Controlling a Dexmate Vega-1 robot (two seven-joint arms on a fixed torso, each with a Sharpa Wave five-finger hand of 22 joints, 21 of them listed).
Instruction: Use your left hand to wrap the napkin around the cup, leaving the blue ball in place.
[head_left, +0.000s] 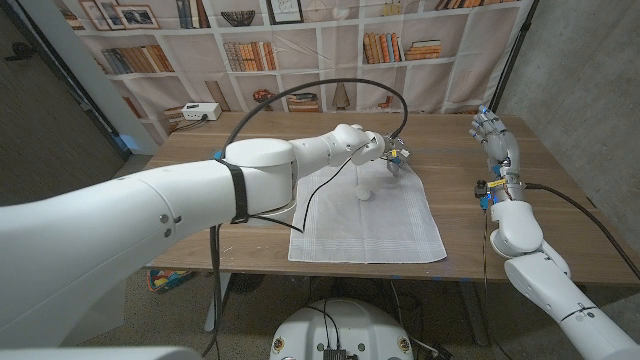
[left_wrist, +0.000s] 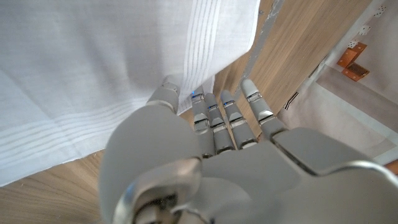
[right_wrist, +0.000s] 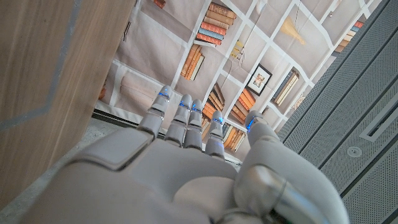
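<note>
wooden table (head_left: 480, 215) carries napkin (head_left: 385, 225) (spread flat), left hand (head_left: 385, 150) open at far corner

I saw a wooden table (head_left: 520, 240), a bookshelf backdrop (head_left: 300, 50) behind it, and a white box (head_left: 201, 112) at the table's far left edge.

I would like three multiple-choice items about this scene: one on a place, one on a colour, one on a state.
1. Where is the left hand?
A) at the napkin's far edge
B) on a bookshelf
C) under the table

2. What colour is the napkin?
A) red
B) white
C) black

3. What is the state of the right hand?
A) holds a cup
B) holds the napkin
C) open, holds nothing

Key:
1 A: it is at the cloth's far edge.
2 B: the spread cloth is plain white.
3 C: its fingers are apart, with nothing in them.
</note>
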